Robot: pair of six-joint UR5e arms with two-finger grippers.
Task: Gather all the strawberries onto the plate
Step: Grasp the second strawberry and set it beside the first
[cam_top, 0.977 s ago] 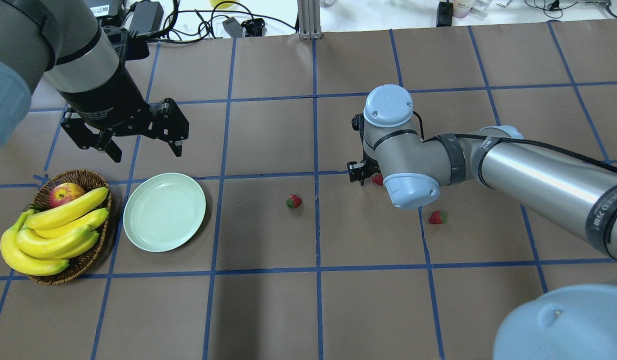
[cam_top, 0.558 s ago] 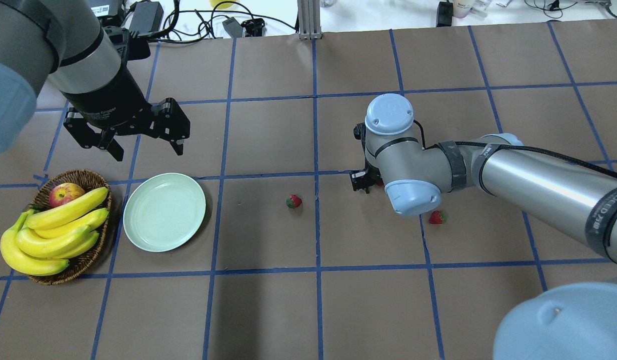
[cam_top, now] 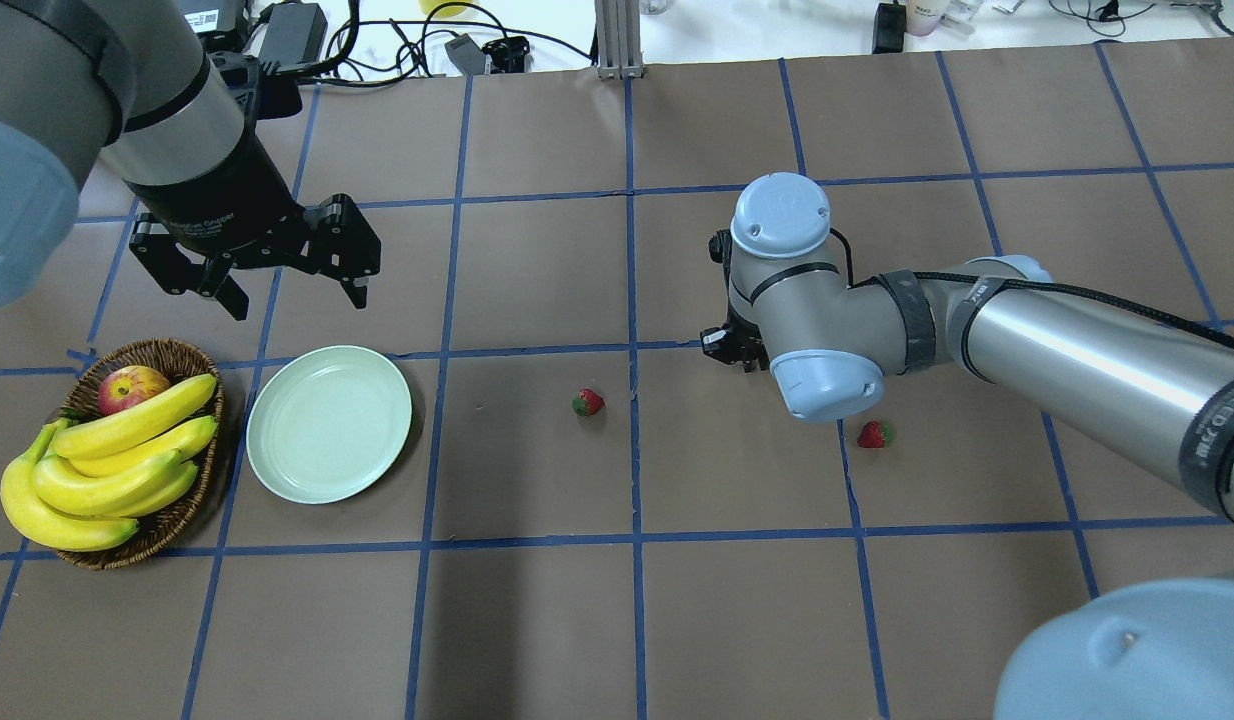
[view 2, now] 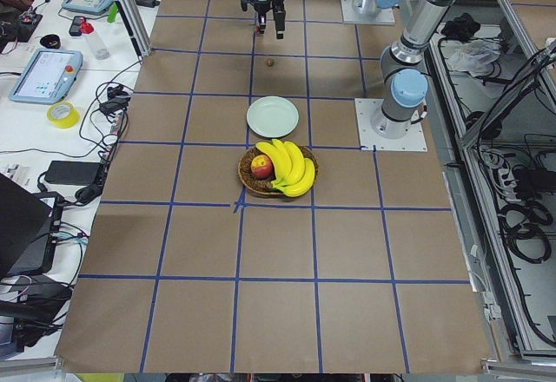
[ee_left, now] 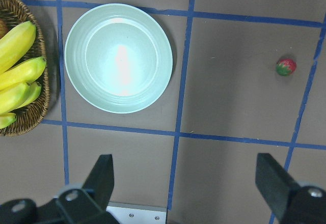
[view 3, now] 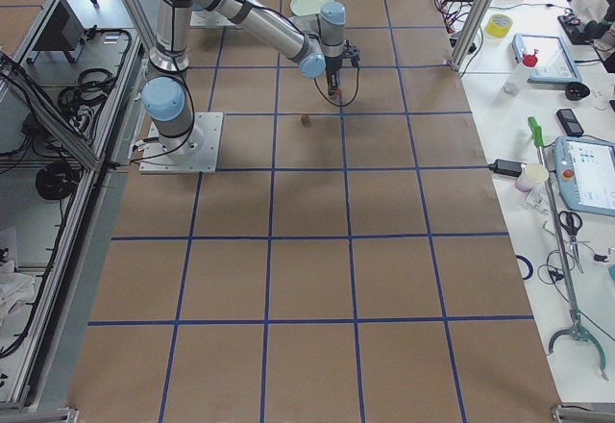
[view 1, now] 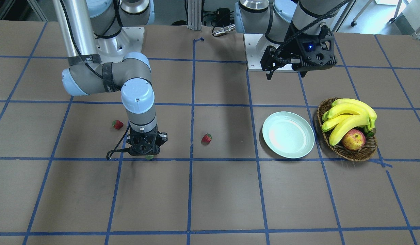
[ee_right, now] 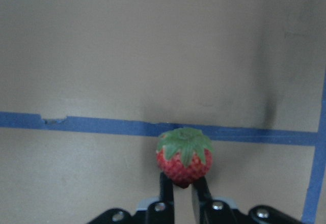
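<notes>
Right wrist-mounted view shows the right gripper (ee_right: 182, 186) with its fingers closed tightly on the held strawberry (ee_right: 183, 155), well to the robot's right of the plate (cam_top: 329, 423). On this same side lie the nearer strawberry (cam_top: 588, 402) and the farther strawberry (cam_top: 874, 434). The left gripper (cam_top: 295, 295) hangs just beyond the plate, fingers spread wide, holding nothing.

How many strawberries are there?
3. One small red green-capped strawberry is pinched in the right end effector; a second strawberry lies mid-table; a third strawberry lies beside the right arm. None seem hidden.
</notes>
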